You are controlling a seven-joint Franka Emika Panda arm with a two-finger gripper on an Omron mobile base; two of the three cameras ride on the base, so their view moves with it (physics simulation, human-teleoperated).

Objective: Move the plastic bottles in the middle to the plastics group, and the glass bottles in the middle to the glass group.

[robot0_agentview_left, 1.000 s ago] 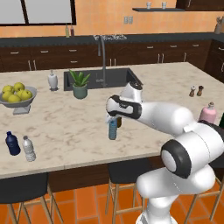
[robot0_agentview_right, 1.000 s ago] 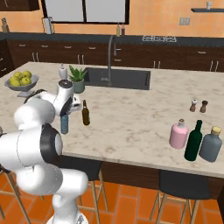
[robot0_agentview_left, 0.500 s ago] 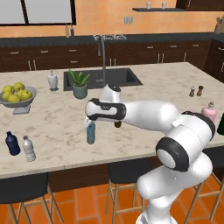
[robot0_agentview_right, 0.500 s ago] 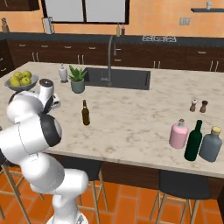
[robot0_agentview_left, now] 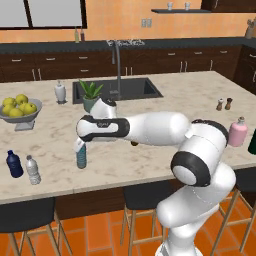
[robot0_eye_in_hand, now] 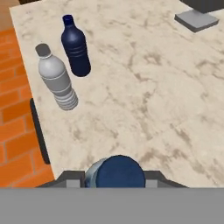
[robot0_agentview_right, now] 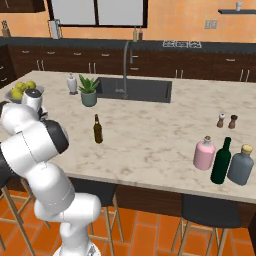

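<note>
Your pincer [robot0_agentview_left: 81, 145] is clenched on the teal bottle [robot0_agentview_left: 81, 157], gripping just under its blue cap, and it has swung well leftward across the desk [robot0_agentview_left: 165, 95] in the last second. The bottle hangs upright, its base at or just above the marble, I can't tell which. Look ahead in the hand view: the navy bottle [robot0_eye_in_hand: 75, 46] and the clear bottle [robot0_eye_in_hand: 55, 79] stand near the desk's corner, so you're closing on the plastics group. Good progress. On the far side, the brown bottle [robot0_agentview_right: 98, 129] waits mid-desk, and the pink bottle [robot0_agentview_right: 204, 153] sits beside the green bottle [robot0_agentview_right: 221, 161].
</note>
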